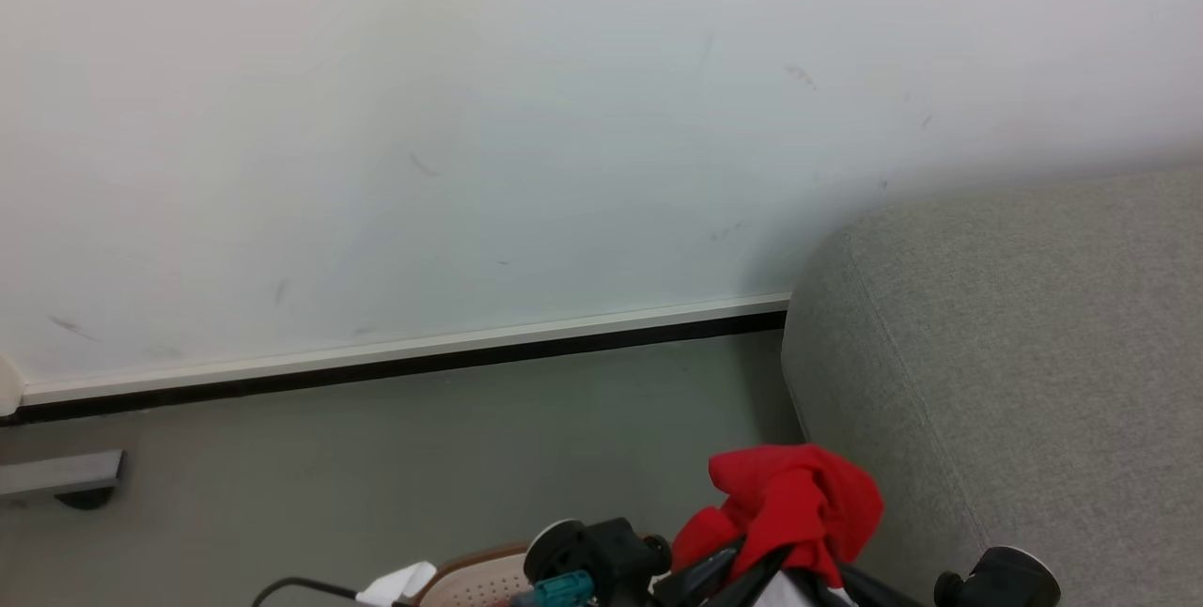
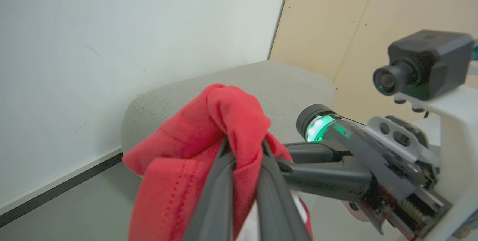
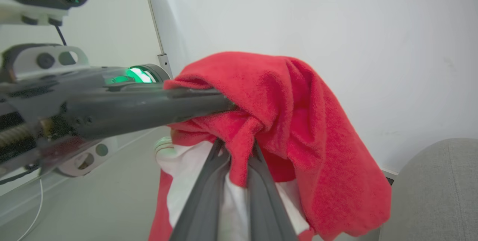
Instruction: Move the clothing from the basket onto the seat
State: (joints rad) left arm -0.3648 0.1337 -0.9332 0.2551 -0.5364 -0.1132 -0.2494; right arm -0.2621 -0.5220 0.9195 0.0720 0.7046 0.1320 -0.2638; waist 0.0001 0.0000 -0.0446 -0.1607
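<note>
A bright red garment of the clothing (image 1: 789,499) hangs bunched in the air beside the rounded corner of the light grey seat (image 1: 1015,353). My left gripper (image 2: 244,144) is shut on a fold of the red cloth (image 2: 224,114). My right gripper (image 3: 237,146) is also shut on the same garment (image 3: 298,121), which shows a white panel below the fingers. The two grippers meet at right angles; the right gripper's fingers (image 2: 321,166) come in from the side and touch the cloth. A bit of the basket (image 1: 479,579) with its brown rim peeks in at the bottom edge.
A white wall (image 1: 470,118) with a pale baseboard stands close behind, and grey floor (image 1: 423,457) lies below. A grey metal foot (image 1: 61,475) sits at the far left. A beige panel (image 2: 354,28) rises behind the seat (image 2: 283,84). A dark cable (image 1: 301,586) runs by the basket.
</note>
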